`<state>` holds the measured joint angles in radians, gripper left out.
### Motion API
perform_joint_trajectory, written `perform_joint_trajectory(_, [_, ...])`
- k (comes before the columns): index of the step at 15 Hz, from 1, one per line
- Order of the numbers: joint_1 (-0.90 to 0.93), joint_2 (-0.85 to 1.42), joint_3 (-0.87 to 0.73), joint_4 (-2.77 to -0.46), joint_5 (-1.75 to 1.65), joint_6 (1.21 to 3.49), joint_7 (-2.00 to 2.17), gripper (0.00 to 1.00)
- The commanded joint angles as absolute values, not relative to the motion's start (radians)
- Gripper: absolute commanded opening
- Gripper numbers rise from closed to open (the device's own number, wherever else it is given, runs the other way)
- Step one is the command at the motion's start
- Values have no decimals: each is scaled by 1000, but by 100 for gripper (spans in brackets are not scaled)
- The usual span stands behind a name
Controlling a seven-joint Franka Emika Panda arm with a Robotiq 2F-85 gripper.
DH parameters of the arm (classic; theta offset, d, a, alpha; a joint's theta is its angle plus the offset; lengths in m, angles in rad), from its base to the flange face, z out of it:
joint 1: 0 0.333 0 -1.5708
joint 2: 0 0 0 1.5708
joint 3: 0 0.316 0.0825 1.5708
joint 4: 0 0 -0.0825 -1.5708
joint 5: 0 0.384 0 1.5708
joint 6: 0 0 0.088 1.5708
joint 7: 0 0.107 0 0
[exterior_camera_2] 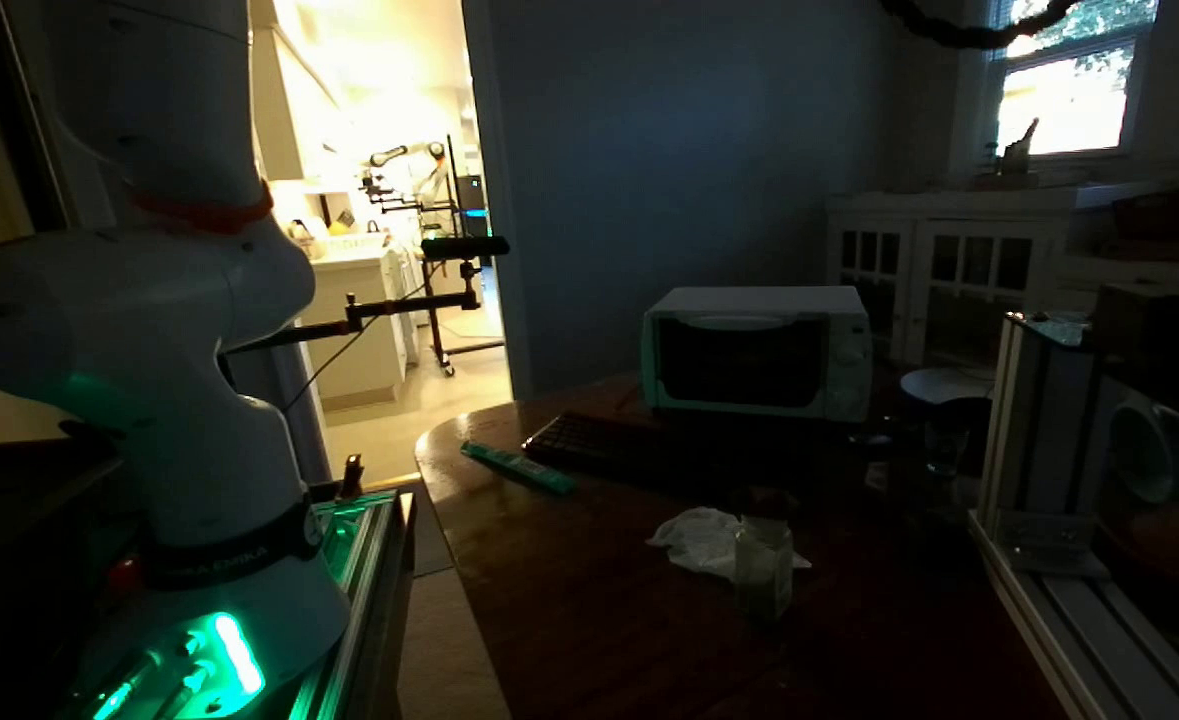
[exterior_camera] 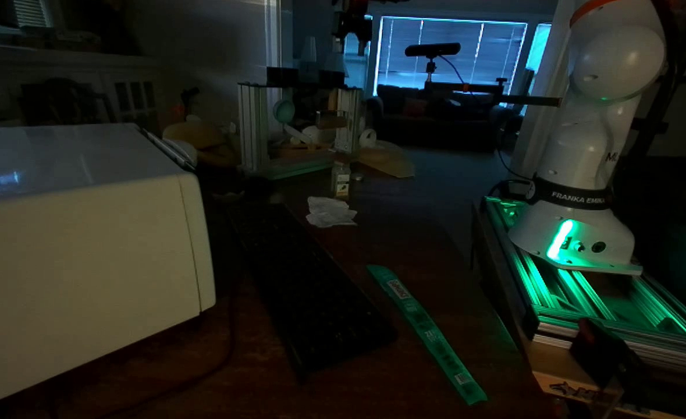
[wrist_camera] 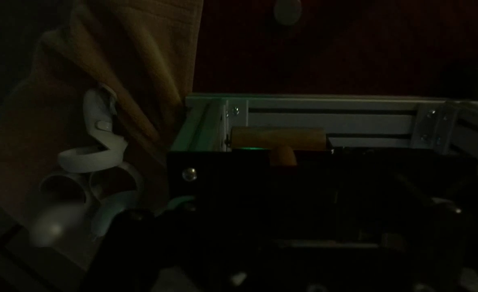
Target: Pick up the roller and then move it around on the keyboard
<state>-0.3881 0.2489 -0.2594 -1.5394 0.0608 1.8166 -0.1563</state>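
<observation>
The roller [wrist_camera: 278, 138] shows in the wrist view as a tan cylinder lying crosswise, with a rounded handle end [wrist_camera: 283, 156] in front of it. It is inside the metal-profile stand, partly hidden by a black plate. In an exterior view a tan shape in the stand looks like the roller [exterior_camera: 331, 120]. The keyboard [exterior_camera: 313, 285] lies flat and dark on the table; it also shows in an exterior view [exterior_camera_2: 609, 447]. My gripper [exterior_camera: 352, 46] hangs above the stand, fingers down, apart and empty. In the wrist view the gripper [wrist_camera: 291, 211] is very dark, its fingers wide apart.
The metal stand [exterior_camera: 253, 125] has black blocks on top. A white toaster oven [exterior_camera_2: 759, 300] stands behind the keyboard. A green strip [exterior_camera: 427, 331], crumpled tissue [exterior_camera: 330, 212] and small jar [exterior_camera: 341, 180] lie or stand nearby. A tan cloth [wrist_camera: 141, 52] and white controllers [wrist_camera: 97, 158] are beside the stand.
</observation>
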Motion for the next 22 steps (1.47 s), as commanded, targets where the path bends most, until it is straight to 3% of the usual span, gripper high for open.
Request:
perform_joint_trajectory(1, [-356, 124, -265, -1645, 22, 1744, -123, 100])
perform_joint_trajectory(10, [-255, -141, -220, -1949, -58, 1808, -174, 100])
perform_joint_trajectory(11, [-266, -52, -239, -1830, -25, 1756, -163, 100])
perform_joint_trajectory(22, [-259, -57, -244, -1834, -28, 1759, -160, 100])
